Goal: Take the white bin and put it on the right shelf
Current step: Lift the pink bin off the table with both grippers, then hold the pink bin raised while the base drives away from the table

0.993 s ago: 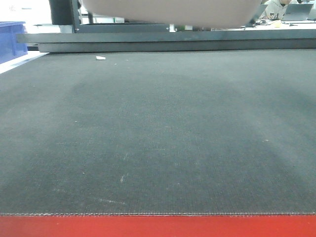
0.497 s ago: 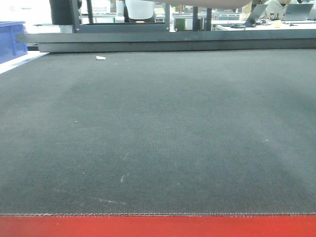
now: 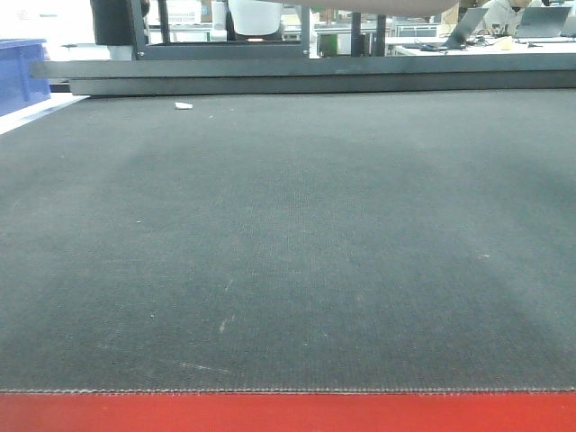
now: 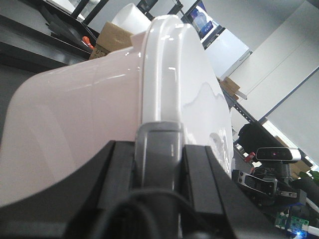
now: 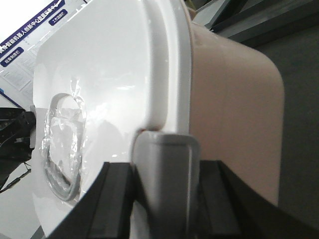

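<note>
Two pairs of black fingers (image 4: 118,172) are seen drawn in to a narrow gap. Each pair is set either side of a grey clip (image 4: 158,144) at the rim of the white bin (image 4: 75,114) and appears to be pressed against that clip, with nothing else held. The left gripper (image 4: 158,169) is fastened at one end of the tub and the right gripper (image 5: 164,186) at the opposite end, so the load is carried between the two arms. Beyond the clips the white lid (image 5: 94,74) is seen fitted on the pale beige-pink body. From the front view only a thin beige strip of the bin is caught at the very top edge, high above the far part of the dark-matted table (image 3: 288,270); a blue crate (image 3: 18,76) stands at its far left corner. The right shelf cannot be made out with certainty in any view, so the task is judged to be in its carrying stage, with the placing not yet done. The hold is slight for so large a tub — only the clips are gripped, and it cannot be told how firmly they are seated. Should the arms be moved out of step, the bin could be twisted or pulled off one pair of fingers. Should a clip be sprung, the lid could be loosened and the body dropped onto the table. A hurried swing could also knock the tub against the shelf on arrival — a level, matched motion is called for.
</note>
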Robot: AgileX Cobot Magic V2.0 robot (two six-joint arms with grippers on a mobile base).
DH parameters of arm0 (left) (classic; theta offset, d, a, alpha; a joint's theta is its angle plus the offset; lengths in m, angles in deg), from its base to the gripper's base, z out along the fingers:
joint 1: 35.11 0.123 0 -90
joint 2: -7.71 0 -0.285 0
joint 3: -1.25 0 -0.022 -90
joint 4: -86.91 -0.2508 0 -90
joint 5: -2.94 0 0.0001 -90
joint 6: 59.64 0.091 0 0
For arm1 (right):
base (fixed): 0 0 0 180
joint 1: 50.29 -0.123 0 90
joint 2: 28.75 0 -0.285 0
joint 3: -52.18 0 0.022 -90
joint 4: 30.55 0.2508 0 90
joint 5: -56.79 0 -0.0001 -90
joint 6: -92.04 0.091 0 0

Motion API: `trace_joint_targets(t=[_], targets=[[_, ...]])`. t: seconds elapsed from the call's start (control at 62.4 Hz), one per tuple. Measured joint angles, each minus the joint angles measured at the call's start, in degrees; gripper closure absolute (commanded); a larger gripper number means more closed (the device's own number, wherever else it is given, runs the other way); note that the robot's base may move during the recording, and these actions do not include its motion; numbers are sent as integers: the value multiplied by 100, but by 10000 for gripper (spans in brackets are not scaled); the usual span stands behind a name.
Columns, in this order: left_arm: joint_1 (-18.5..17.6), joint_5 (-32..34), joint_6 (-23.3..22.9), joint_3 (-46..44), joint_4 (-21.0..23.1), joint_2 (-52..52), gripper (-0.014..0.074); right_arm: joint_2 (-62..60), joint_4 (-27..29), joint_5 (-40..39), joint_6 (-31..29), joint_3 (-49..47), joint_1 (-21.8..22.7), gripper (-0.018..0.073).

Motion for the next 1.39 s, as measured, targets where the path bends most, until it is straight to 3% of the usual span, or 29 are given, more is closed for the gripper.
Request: trace_joint_targets(t=[1.394], targets=[[-53,-18,0,0,2,-13,722,0,-13,-260,-12,8,0,507]])
